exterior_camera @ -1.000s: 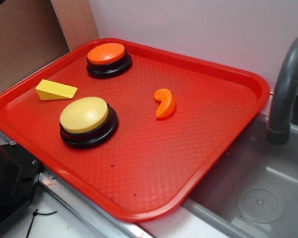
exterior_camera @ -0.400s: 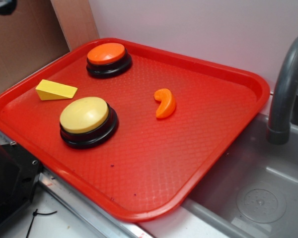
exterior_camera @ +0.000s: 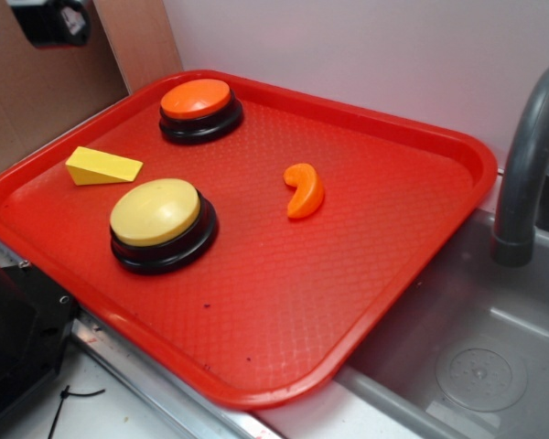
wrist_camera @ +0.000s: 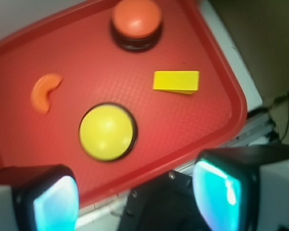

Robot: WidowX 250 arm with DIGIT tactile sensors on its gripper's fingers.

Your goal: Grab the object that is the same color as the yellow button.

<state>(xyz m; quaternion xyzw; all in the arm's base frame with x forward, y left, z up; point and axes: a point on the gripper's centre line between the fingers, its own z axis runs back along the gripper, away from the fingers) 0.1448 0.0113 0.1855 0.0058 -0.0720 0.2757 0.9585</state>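
Exterior view had your red tray (exterior_camera: 421, 238) sitting next to a grey sink (exterior_camera: 476, 366) with its faucet (exterior_camera: 526, 165) off the tray's right edge. The yellow wedge block (exterior_camera: 102, 166) was lying flat near the tray's left edge, just beside the yellow button (exterior_camera: 161, 223) but not touching it. The orange button (exterior_camera: 199, 109) sat up by the far-left corner, and the orange crescent piece (exterior_camera: 304, 190) was around the middle of the tray, well apart from everything else.

In the wrist view your gripper (wrist_camera: 135, 197) was spread wide and holding nothing, with both fingers (wrist_camera: 221, 192) hanging over the tray's near edge, high above it. You could see the wedge (wrist_camera: 177, 81) between the orange button (wrist_camera: 136, 21) and the yellow button (wrist_camera: 107, 132), closer to the tray's rim (wrist_camera: 233, 103). The crescent (wrist_camera: 44, 91) was off on the other side. In the exterior shot only a bit of the arm poked in at the top-left corner.
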